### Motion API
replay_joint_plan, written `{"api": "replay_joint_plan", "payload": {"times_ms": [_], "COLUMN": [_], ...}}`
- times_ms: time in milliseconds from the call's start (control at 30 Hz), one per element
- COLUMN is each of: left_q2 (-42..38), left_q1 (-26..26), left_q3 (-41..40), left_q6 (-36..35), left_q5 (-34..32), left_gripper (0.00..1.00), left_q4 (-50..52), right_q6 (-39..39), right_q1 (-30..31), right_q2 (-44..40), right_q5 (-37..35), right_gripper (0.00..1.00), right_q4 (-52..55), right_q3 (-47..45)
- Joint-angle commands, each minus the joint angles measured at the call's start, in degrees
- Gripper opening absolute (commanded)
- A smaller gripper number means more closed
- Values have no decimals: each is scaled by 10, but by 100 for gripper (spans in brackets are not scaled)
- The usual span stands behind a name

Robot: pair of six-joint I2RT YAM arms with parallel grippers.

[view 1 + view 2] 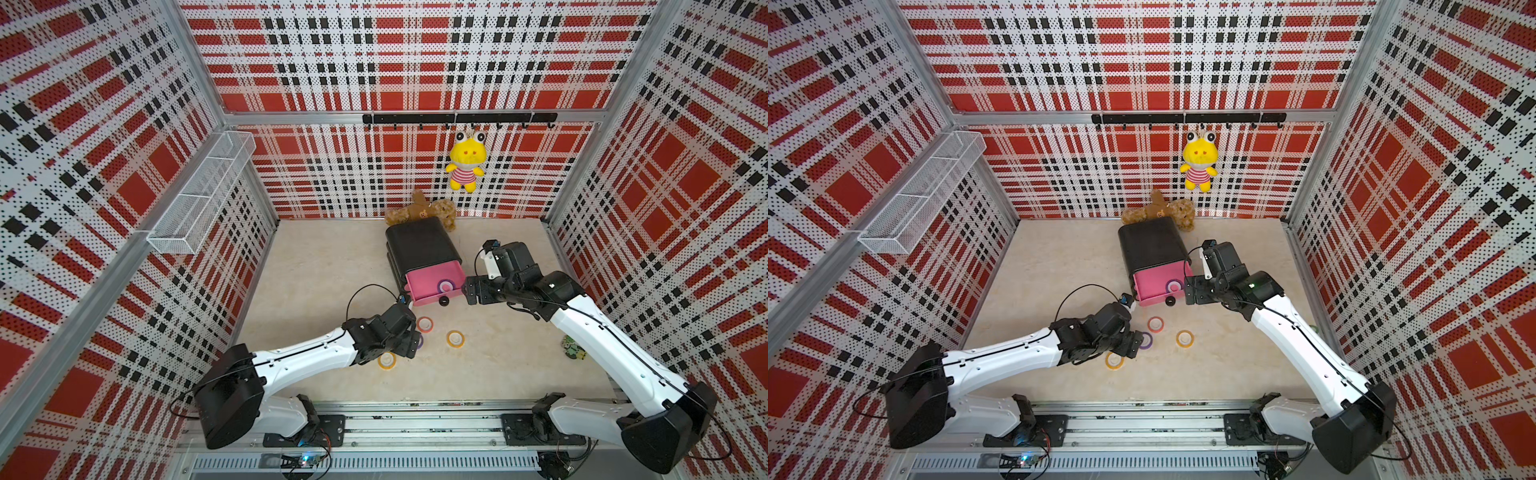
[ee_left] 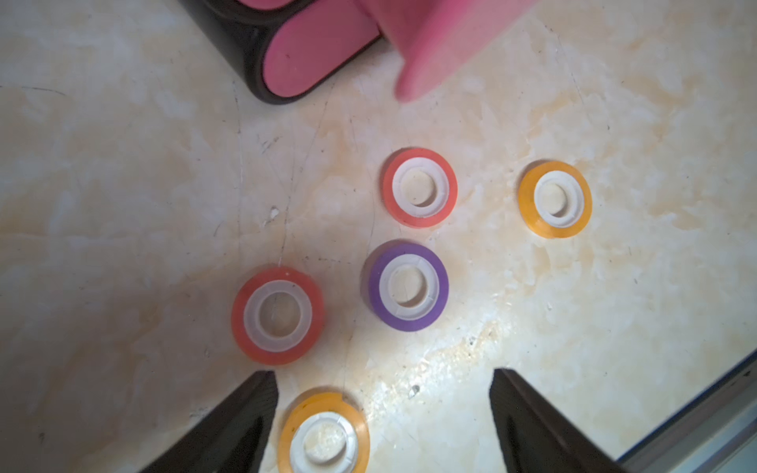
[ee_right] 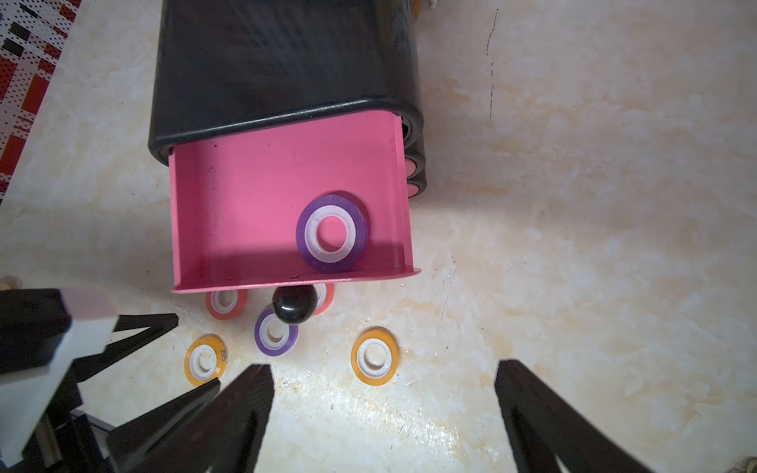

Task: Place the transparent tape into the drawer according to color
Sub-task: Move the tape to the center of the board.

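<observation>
Black cabinet [image 1: 419, 245] stands on the pale marble-look tabletop [image 1: 316, 282]. Its top drawer [image 3: 245, 196] is pulled out. The lower pink fronts are flush with the shell.

Stowed purple tape [image 3: 332, 233] lies flat on the open drawer's floor, up against its front wall, toward the cabinet's right-arm side. The black knob [image 3: 295, 305] sticks out just past it.

Five rolls lie flat on the tabletop in front of the cabinet, none touching:
- first red-orange tape [image 2: 420, 187]: closest to the cabinet front, just out from the knob
- loose purple tape [image 2: 407, 286]: just beyond that one, farther from the cabinet
- second red-orange tape [image 2: 278, 315]: beside the purple, off the cabinet's left-arm front corner. The left arm hides it in both top views.
- first yellow-orange tape [image 2: 555, 199]: off the cabinet's right-arm front side, apart from the others
- second yellow-orange tape [image 2: 323, 436]: farthest from the cabinet

Left gripper [image 2: 381, 374] hangs over this cluster in front of the cabinet, jaws wide apart and clamping nothing. In the left wrist view the second yellow-orange tape shows between the fingers, close to one. They don't touch.

Right gripper [image 3: 383, 366] sits just beside the open drawer's front corner on the cabinet's right-arm side, jaws spread and empty.

Brown plush bear [image 1: 419, 212] lies against the cabinet's rear.
</observation>
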State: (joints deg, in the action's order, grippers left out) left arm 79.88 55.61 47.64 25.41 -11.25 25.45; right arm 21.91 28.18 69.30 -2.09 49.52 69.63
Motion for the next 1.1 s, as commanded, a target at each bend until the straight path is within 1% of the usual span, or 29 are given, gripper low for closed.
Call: {"api": "replay_joint_plan", "payload": {"times_ms": [0,167,300,500,767,900,1000,1067], "left_q2": [39,92,130,182,231,237,239,243], "left_q1": [21,36,38,40,36,31,29,29], "left_q3": [27,51,68,103,127,132,135,139], "left_q6": [-17,-22,-29,-39,-40,-40,-59,-65], "left_q5": [-38,-57,-69,-83,-68,-55,-50,-42], "left_gripper": [89,91,98,99,94,90,89,86], "left_q4": [9,10,11,15,27,32,33,33], "right_q6": [-6,-9,-11,-12,-20,-20,-20,-19], "right_q1": [-12,-24,-32,-42,-57,-61,-62,-63], "right_q2": [-23,-41,-52,-62,-72,-75,-79,-80], "right_q5": [6,7,8,11,15,17,18,18], "right_gripper": [93,94,95,95,95,95,95,95], "right_q4": [-1,9,13,17,26,28,26,26], "right_q3": [-4,-6,-9,-12,-11,-12,-16,-19]}}
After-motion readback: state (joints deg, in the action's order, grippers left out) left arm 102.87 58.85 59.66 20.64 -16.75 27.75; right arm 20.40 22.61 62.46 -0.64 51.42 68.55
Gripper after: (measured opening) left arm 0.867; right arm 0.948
